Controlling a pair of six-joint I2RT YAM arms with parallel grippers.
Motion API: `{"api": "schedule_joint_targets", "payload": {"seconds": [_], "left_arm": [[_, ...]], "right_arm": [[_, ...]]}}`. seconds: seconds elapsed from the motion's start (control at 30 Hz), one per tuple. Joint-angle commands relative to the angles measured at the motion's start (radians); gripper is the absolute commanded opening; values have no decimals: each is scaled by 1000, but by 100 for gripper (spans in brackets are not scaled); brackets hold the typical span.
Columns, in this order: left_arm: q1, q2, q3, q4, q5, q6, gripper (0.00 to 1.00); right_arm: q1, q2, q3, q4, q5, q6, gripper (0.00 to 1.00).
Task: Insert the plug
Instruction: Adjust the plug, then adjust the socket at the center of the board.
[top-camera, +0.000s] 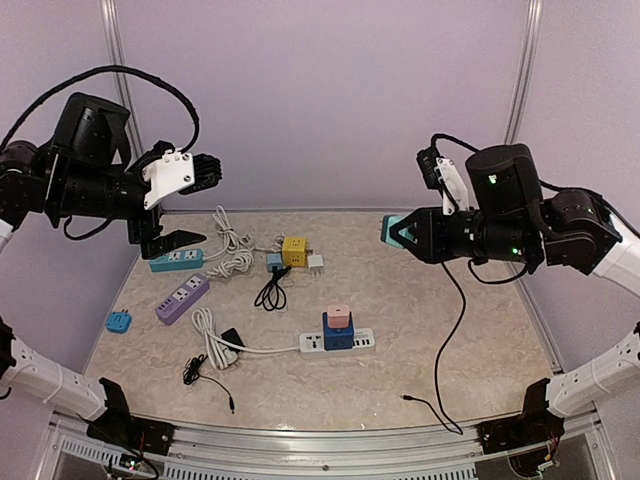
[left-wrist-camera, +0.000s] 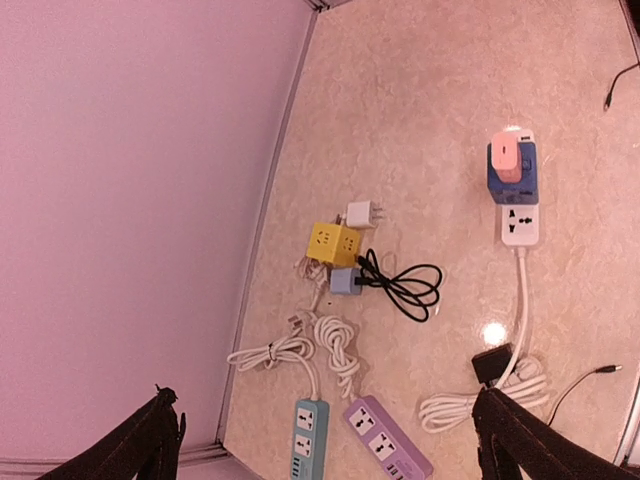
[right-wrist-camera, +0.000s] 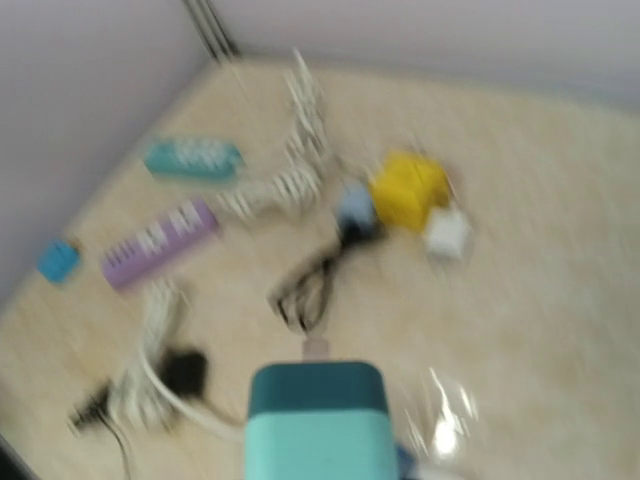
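- Above the right half of the table, the right gripper (top-camera: 404, 232) hangs well clear of the surface, clamped on a teal plug (top-camera: 390, 229). The wrist view is blurred but shows the teal body with a pale prong poking forward.
- Left gripper (top-camera: 208, 204) is raised over the far-left corner, jaws wide apart, nothing between them.
- Candidate sockets:
  - White strip (top-camera: 313, 343) lies mid-table toward the near edge. Its middle is taken by a blue adapter (top-camera: 338, 333) with a pink block (top-camera: 339, 314) on top, and one socket is free at its left end.
  - Purple strip (top-camera: 182, 297) and teal strip (top-camera: 177, 259) lie along the left edge, with nothing plugged into either.
- Step, as I read it: the plug is in hand and aloft, and insertion is not yet begun. Which strip is meant, I cannot tell.
- The next move calls for lowering over a free socket, squaring the prongs with the holes, then a straight press.
- The strips lie loose, so the free left gripper may need to pin the chosen one against sliding.
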Motion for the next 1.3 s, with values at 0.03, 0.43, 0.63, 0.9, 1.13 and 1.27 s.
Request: {"api": "schedule_joint_targets", "payload": {"seconds": [0.03,0.43,0.63,0.9,1.13,1.27], "left_arm": [[67,-81,-80,-130,-60,104,99],[170,-181,-221,-146,4,103,99],[211,-188,-248,-155,96,88,99],[105,-97,-288,-95,188,179,96],[103,159,-405,102,479,271,87],[143,392,-412,249,639,274,80]], "right_arm": [[-6,22,-12,-189,-21,95,0],[-5,38,-101,-145,-126,149,0],[-6,37,-214,-76,-151,139,0],[-6,-8,-477,127,-255,76,0],[-5,-3,-625,272,-227,159,0],[-2,27,-757,467,-256,263,0]]}}
